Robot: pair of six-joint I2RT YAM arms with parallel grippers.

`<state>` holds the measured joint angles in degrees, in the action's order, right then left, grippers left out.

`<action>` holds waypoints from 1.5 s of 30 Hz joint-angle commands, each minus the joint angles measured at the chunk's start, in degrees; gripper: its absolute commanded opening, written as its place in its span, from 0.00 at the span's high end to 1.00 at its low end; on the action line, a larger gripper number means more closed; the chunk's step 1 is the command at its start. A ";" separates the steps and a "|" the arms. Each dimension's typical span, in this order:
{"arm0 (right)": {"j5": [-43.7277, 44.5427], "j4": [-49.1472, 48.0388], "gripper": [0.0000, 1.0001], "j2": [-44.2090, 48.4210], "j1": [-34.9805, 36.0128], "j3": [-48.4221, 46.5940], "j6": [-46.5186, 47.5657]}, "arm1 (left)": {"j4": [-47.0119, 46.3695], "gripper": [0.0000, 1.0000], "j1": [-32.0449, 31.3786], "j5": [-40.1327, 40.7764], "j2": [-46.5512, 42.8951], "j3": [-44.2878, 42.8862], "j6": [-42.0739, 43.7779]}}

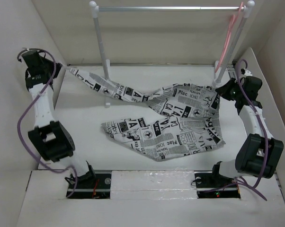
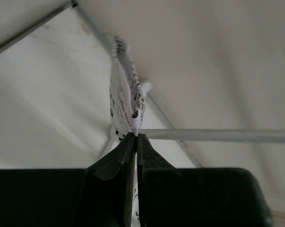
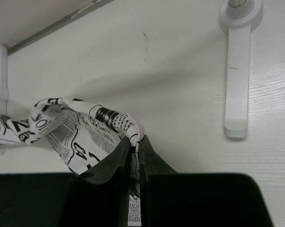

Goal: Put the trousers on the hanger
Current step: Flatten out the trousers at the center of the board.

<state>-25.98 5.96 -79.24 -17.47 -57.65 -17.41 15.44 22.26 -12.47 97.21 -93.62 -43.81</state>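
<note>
The newspaper-print trousers [image 1: 173, 125] lie spread over the table's middle. One leg is stretched up and left to my left gripper [image 1: 63, 69], which is shut on its end; the pinched cloth [image 2: 126, 101] shows in the left wrist view above my left gripper [image 2: 135, 136]. My right gripper [image 1: 219, 90] is shut on the trousers' right edge [image 3: 85, 125], well above the table, with my right gripper [image 3: 137, 140] pinching a fold. The pink hanger [image 1: 229, 41] hangs from the right end of the rail, above my right gripper.
A white-and-silver rail [image 1: 171, 8] on two posts stands at the back; its left post [image 1: 101, 45] rises beside the stretched leg. A post foot [image 3: 238, 71] lies just behind my right gripper. White walls enclose the table on the left, back and right.
</note>
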 commanded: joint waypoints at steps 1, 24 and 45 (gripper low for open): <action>-0.92 -1.57 1.00 1.19 -1.24 -2.91 -0.79 | -4.27 1.00 2.25 -1.77 -12.11 6.32 -1.80; 4.27 4.59 1.00 -3.12 -6.96 -9.85 -0.43 | -24.66 1.00 6.13 -13.62 -20.47 24.21 -14.97; 8.67 13.90 1.00 1.38 -10.91 -9.23 3.08 | -17.77 1.00 2.88 -3.77 -27.87 18.54 -3.73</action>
<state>-18.92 22.02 -78.61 -28.05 -66.50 -15.16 2.68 24.71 -14.39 65.32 -83.35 -46.72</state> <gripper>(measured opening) 0.120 0.006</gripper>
